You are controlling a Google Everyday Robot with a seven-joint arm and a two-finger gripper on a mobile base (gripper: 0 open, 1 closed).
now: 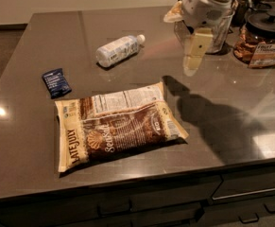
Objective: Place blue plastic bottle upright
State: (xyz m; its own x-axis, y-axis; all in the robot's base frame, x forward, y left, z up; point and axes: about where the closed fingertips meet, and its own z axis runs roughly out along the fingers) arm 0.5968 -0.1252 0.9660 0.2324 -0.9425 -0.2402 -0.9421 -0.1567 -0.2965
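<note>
The blue plastic bottle [118,49] lies on its side on the dark table, its white cap pointing right and away. It is small and clear with a whitish label. My gripper [193,63] hangs above the table to the right of the bottle, well apart from it, its cream fingers pointing down. It holds nothing that I can see.
A large brown chip bag [116,125] lies flat in the middle front. A small dark blue snack packet [56,82] lies left of it. A glass jar with a dark lid [264,39] and a clear container [212,30] stand at the back right. The table's front edge [141,178] is close.
</note>
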